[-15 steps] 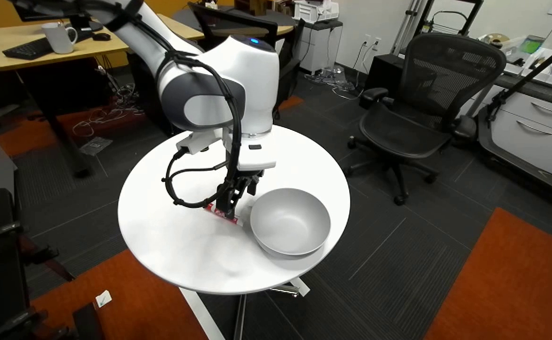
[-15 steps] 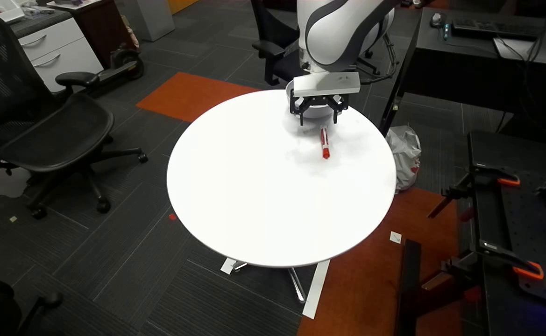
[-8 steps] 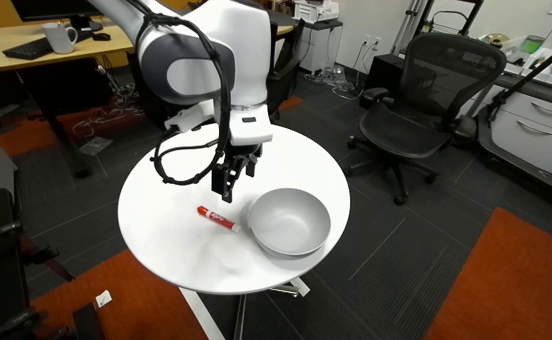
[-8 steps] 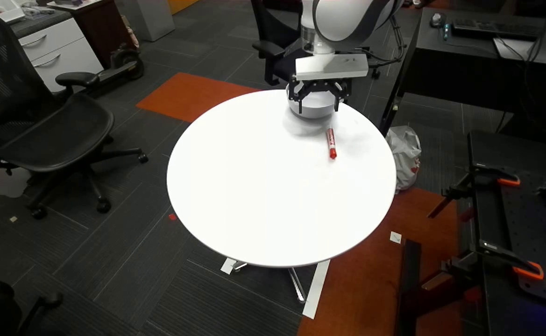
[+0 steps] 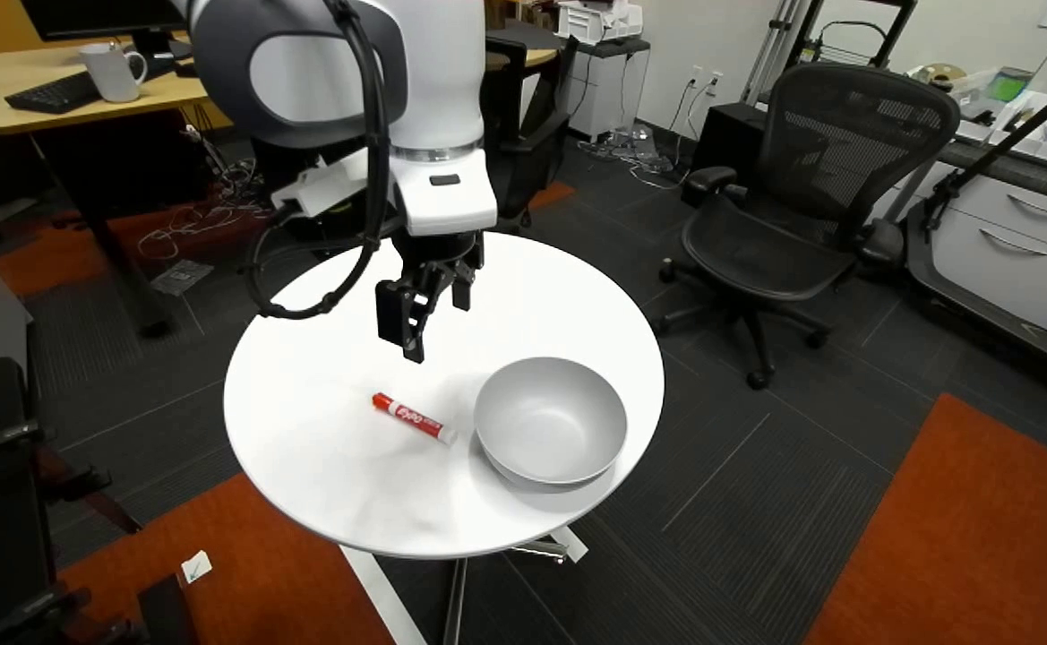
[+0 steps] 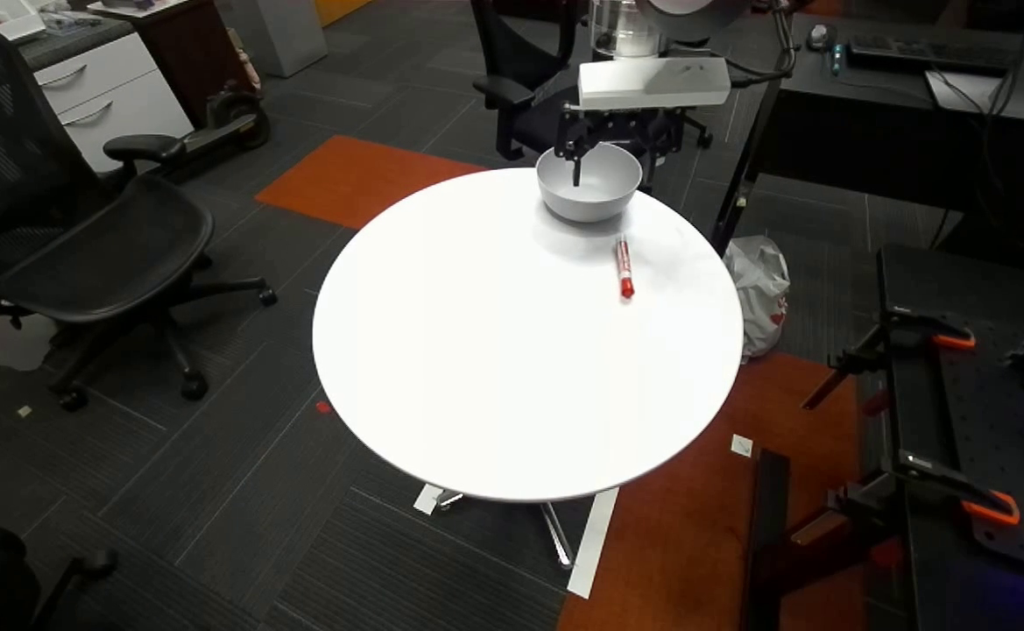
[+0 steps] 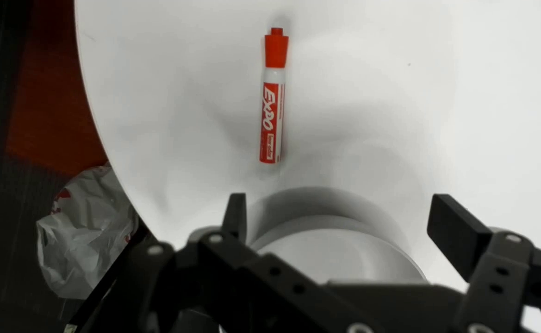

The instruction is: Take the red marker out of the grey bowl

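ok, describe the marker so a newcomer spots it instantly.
Find the round white table, then the grey bowl near its edge. Beside the bowl, not touching it, lies the red marker: slim, with white EXPO lettering, unlike the wide, plain bowl.

a short, slim red marker pen point(image 7: 273, 115) lies flat on a round white table point(image 6: 512, 350), outside a smooth, round, light-grey bowl point(image 5: 550, 421). the pen is capped: red cap, a white band next to it, then a red label with "expo" in white letters facing up, and a whitish end. the capped end points away from the bowl; the whitish end points toward it, just beside the bowl's wall but apart from it. the bowl stands upright near the table's edge, mouth upward, the inside brightest at the bottom. the wrist view shows it only in part.
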Motion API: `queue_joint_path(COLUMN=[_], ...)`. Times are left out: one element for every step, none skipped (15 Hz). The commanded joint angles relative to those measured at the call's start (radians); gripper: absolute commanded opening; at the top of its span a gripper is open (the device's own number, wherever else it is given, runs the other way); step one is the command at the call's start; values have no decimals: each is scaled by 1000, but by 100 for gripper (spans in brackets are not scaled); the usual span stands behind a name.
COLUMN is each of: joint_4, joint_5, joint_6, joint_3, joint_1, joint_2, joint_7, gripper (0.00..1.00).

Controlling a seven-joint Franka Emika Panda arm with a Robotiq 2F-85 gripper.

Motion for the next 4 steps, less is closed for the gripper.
queue_joint_path(joint_4=[-3,-7,-10,-13], joint_5=[-4,-4,-4,-4], joint_6=[-3,-3,-3,-3], joint_3=[7,7,7,7], joint_1=[-8,-8,-8,-8], joint_2=[-8,-14,-17,-18], joint_7=[2,2,2,2], gripper=[100,100,100,100])
